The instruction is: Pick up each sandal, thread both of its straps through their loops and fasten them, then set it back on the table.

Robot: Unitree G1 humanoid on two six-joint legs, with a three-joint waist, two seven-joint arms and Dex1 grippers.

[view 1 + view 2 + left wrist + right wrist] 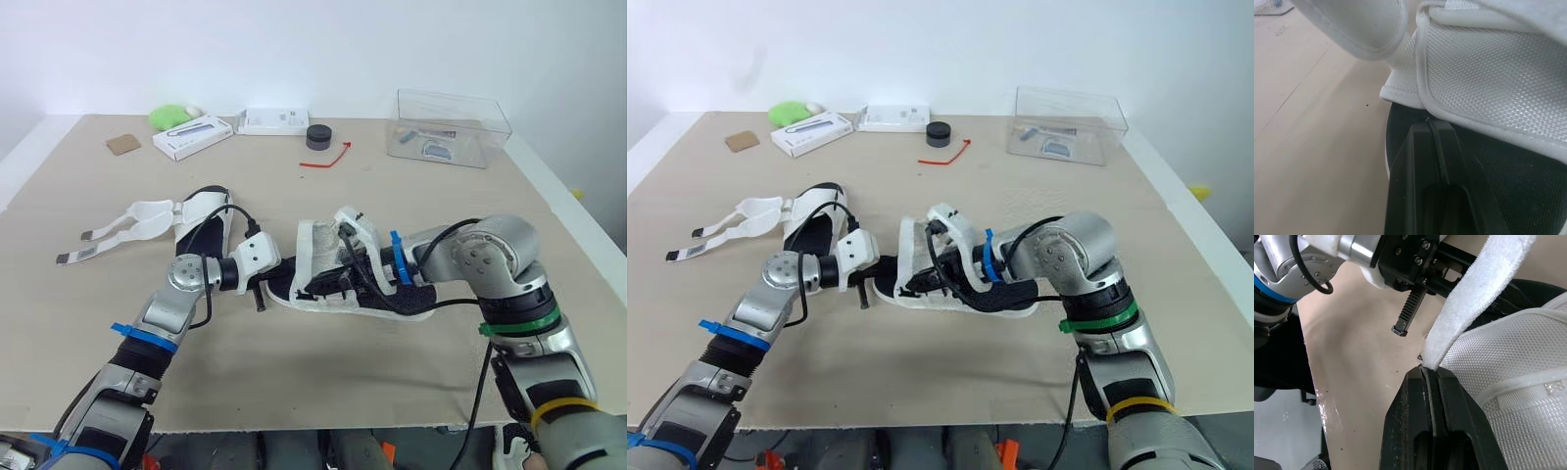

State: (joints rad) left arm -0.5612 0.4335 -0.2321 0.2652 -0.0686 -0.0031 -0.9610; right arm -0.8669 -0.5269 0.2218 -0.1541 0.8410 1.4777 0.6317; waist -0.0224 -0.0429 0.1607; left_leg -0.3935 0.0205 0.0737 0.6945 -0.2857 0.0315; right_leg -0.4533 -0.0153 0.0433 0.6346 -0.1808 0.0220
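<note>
Sandal [315,257] sits sole-down in middle of bench [323,377]. Right tool [1429,370] clenched on its white strap [1476,293], strap running straight up from the tips. Left tool [1433,123] also clenched, tips at the mesh hem; can't tell if fabric is caught. Second sandal [201,213] off to the left, straps splayed open.

You see the sandal [315,257] in white woven mesh cloth with smooth piped edges, over a matt black, finely grained footbed [1508,176]. Its strap [1474,293] looks soft and fuzzy, a napped cloth. The left gripper [1429,121] and right gripper [1429,369] have fingers of smooth, matt black plastic. The table [323,367] is matt beige, lightly speckled. The box [453,122] is clear, glossy plastic.
</note>
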